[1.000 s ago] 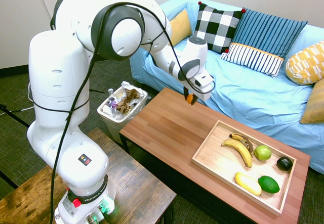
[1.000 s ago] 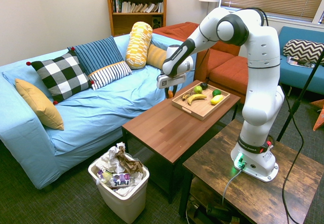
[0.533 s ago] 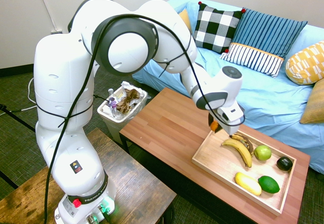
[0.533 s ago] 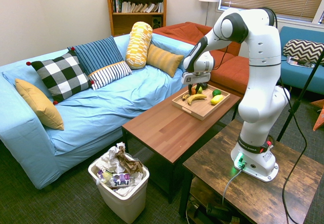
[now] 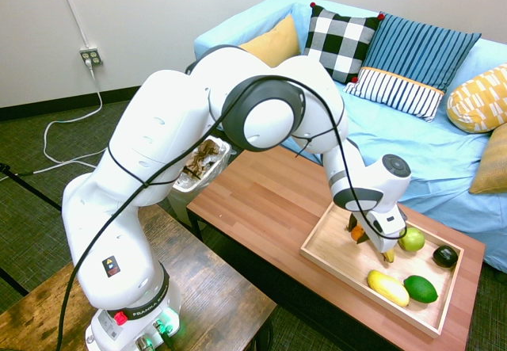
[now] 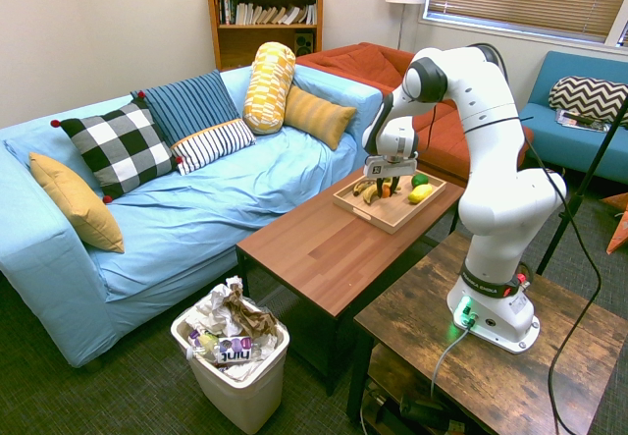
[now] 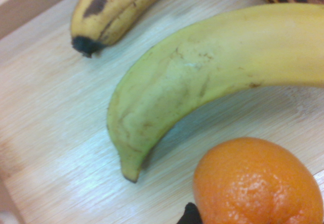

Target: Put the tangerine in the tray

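"franka emika" lettering on the arm's base ring (image 5: 141, 310)

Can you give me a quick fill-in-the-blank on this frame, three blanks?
1. The gripper is shut on the ____.
2. It hangs over the pale wooden ____, close to the bananas.
3. The tray stands on the coffee table at the end far from the ____ bin.

Missing words: tangerine; tray; trash

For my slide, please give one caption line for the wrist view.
Tangerine close above the pale wooden tray, beside a yellow banana and a spotted banana.
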You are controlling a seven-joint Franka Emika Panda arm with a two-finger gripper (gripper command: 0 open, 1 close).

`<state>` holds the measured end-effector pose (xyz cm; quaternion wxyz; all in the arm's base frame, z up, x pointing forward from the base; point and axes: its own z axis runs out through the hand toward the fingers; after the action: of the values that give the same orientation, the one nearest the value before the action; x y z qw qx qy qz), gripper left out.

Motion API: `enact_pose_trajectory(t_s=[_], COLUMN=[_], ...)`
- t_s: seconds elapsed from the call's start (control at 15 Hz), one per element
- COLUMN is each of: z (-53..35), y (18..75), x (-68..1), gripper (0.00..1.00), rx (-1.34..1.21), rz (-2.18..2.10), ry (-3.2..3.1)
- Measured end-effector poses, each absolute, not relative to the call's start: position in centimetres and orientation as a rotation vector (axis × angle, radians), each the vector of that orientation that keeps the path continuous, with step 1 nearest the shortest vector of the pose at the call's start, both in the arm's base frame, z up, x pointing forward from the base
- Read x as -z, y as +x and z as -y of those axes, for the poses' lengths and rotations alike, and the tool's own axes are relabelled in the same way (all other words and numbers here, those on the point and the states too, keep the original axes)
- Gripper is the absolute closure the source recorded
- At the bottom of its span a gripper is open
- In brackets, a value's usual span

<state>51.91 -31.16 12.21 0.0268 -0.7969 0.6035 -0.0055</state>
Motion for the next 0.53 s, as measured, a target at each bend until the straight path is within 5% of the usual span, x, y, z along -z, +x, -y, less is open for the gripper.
enact_pose_trajectory(t_s=[0.2,0.27,0.53], z=[31.6,31.7,31.8], y=[52.0,52.1,52.1], x=[-10.0,-9.6,-9.7], gripper=[1.00,0.00,0.00], rx=[-0.017,-0.020,-0.027], rz=[-1.866,-1.862,-1.826], ry=[-2.459,-2.461,-2.483])
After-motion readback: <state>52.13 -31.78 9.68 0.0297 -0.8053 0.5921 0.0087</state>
